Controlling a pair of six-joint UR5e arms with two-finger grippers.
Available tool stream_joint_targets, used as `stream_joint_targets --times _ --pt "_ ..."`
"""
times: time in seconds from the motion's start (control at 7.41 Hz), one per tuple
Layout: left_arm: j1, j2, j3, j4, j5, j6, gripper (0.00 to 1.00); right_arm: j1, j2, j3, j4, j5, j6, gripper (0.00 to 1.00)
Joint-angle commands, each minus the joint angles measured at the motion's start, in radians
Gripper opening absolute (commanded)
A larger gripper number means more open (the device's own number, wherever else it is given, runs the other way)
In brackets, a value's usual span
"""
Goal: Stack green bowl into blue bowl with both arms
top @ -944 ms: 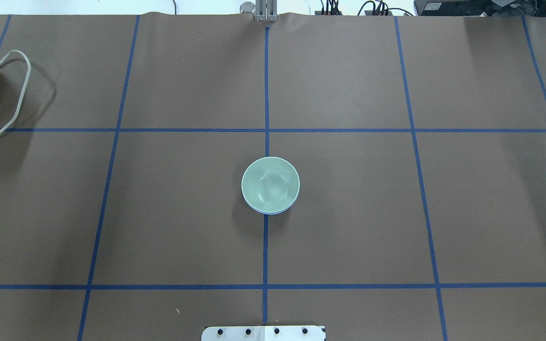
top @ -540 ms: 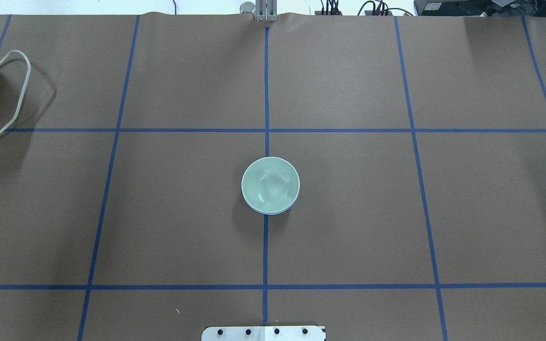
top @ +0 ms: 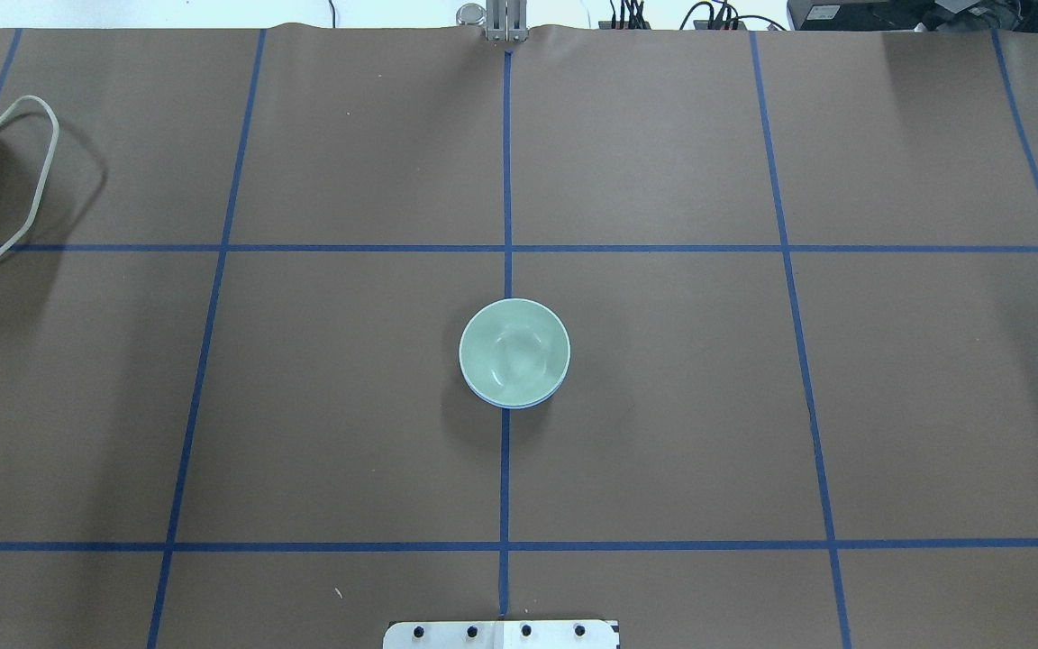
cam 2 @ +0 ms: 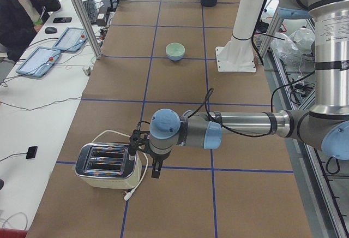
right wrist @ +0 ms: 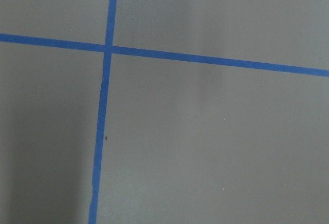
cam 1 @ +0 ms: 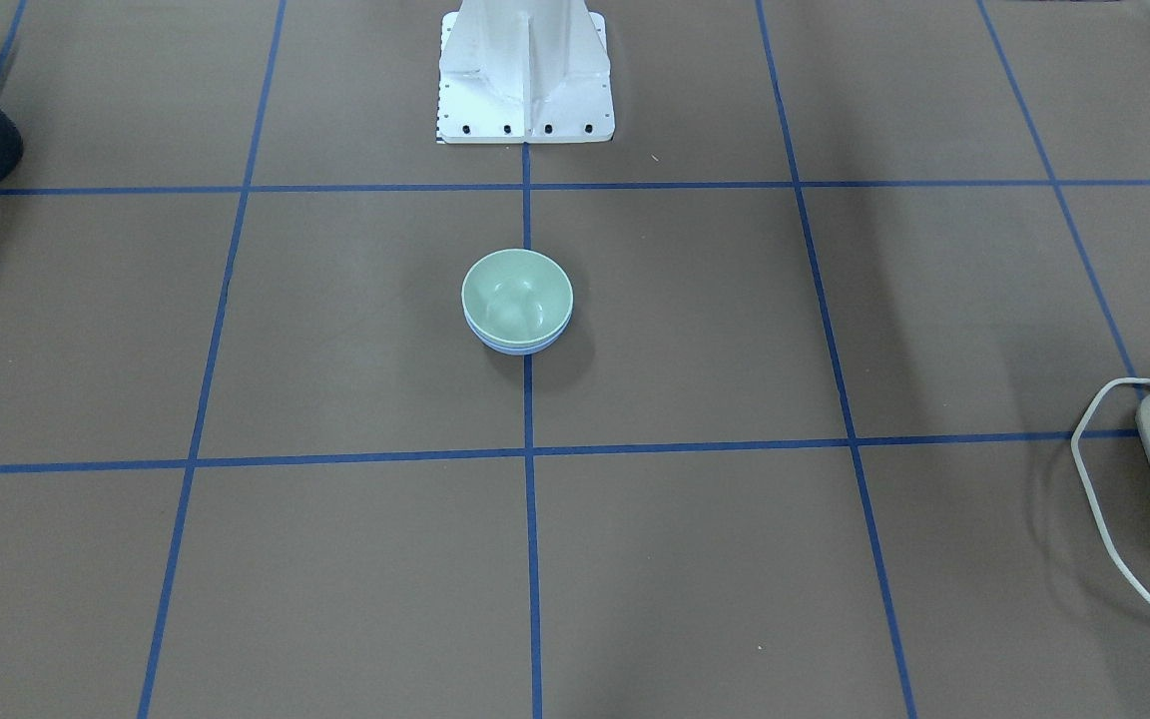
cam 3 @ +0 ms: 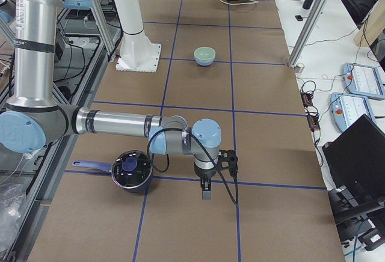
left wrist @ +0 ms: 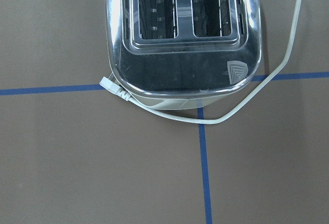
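Observation:
The green bowl (top: 514, 350) sits nested inside the blue bowl (top: 510, 405) at the middle of the table, on the centre tape line. Only a thin blue rim shows under it; in the front view the green bowl (cam 1: 517, 293) rests in the blue bowl (cam 1: 515, 346). My left gripper (cam 2: 155, 168) hangs next to the toaster at the table's left end, far from the bowls. My right gripper (cam 3: 206, 191) hangs over the table near the pot at the right end. Both show only in the side views, and they are open.
A silver toaster (left wrist: 180, 34) with a white cord lies under the left wrist camera. A dark pot (cam 3: 131, 170) with a blue handle stands at the right end. The white robot base (cam 1: 525, 70) stands on my side of the bowls. A person (cam 2: 22, 9) sits beside the table.

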Motion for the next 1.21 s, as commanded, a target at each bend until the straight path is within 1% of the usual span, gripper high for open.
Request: stream_joint_targets --times 0.0,0.81,1.08 --pt "0.001 0.010 0.005 -0.019 0.001 -0.001 0.98 -0.001 -0.003 -0.007 -0.001 0.002 -0.001 1.00" --pt "0.001 0.016 0.011 -0.020 0.001 -0.001 0.98 -0.001 -0.020 -0.016 -0.003 0.004 -0.001 1.00" --pt "0.001 0.016 0.011 -0.019 0.001 -0.001 0.98 -0.001 -0.032 -0.017 0.028 0.005 0.000 1.00"
